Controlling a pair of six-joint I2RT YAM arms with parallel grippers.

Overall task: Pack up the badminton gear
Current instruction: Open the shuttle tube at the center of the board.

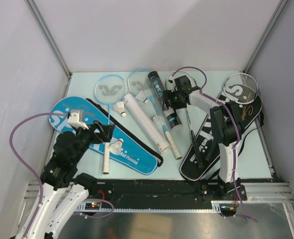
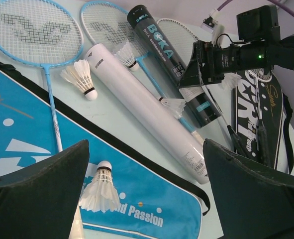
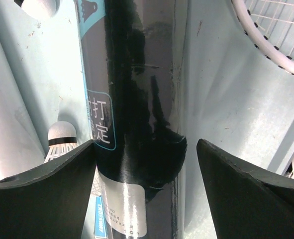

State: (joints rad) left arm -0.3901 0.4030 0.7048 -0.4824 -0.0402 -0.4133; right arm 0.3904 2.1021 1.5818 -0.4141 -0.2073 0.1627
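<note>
My right gripper (image 3: pixel 143 147) gapes astride the black tube (image 3: pixel 137 74) mid-table — glossy, round; closing off-centre could roll it, crushing the shuttlecock (image 3: pixel 62 137) alongside; left gripper (image 2: pixel 147 147), jaws wide, above the blue cover (image 2: pixel 17 144).

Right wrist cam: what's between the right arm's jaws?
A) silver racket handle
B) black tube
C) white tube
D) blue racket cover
B: in the right wrist view the black tube runs lengthwise between the spread jaws of the right gripper, with a strip of table showing along one side of it, so it is straddled rather than clamped.
</note>
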